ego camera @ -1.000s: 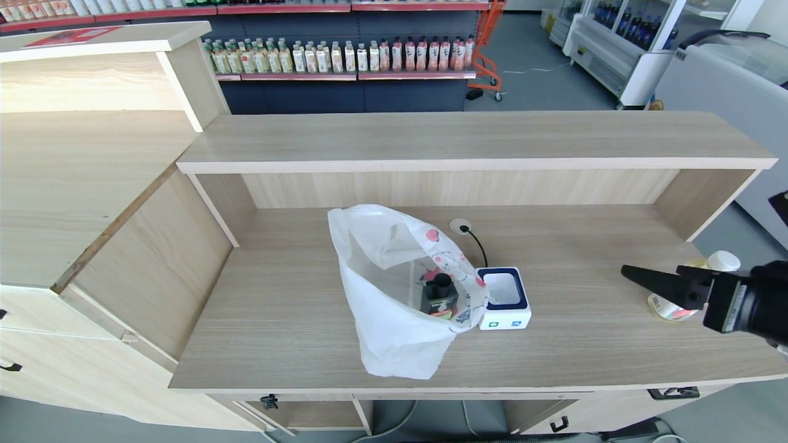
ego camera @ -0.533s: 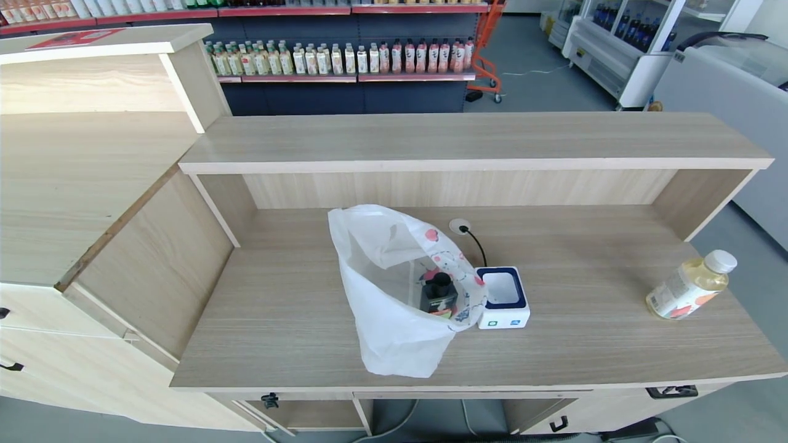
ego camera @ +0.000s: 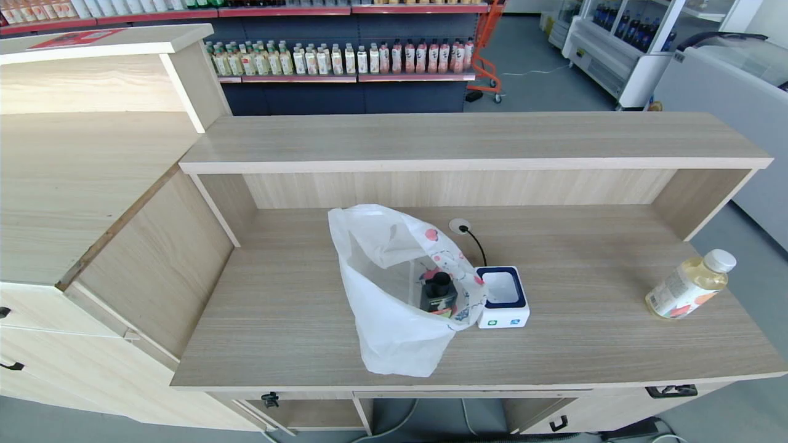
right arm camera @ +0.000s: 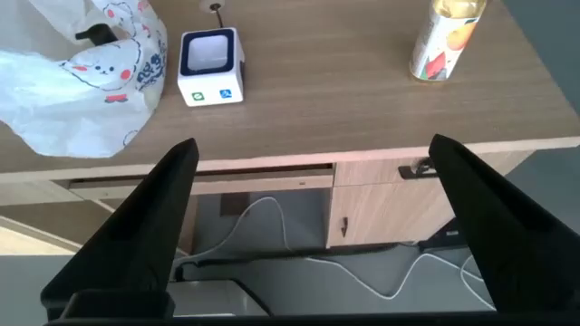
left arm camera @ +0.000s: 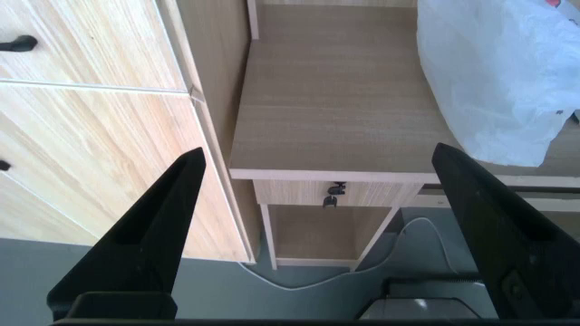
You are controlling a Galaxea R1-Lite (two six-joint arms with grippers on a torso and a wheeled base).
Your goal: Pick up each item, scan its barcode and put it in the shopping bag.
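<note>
I see L gripper [left arm camera: 319, 151] and R gripper [right arm camera: 314, 142] both spread wide w/ nothing held, out front of the wood-grain counter [ego camera: 585, 320]. Crinkly thin white plastic shopping bag [ego camera: 381, 320] stands open mid-counter w/ a dark squarish bottle [ego camera: 439, 294] inside, just beside the boxy white scanner [ego camera: 503, 314] w/ navy-rimmed top. At the counter's right end, well apart: clear bottle [ego camera: 691, 284], yellowish liquid, round white cap, upright.

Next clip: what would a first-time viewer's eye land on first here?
The white shopping bag slumps open at the middle of the counter, with a dark black-capped item already inside it and the white and blue scanner right beside it on the robot's right. Next comes the pale yellow bottle, standing alone near the counter's right end.
</note>
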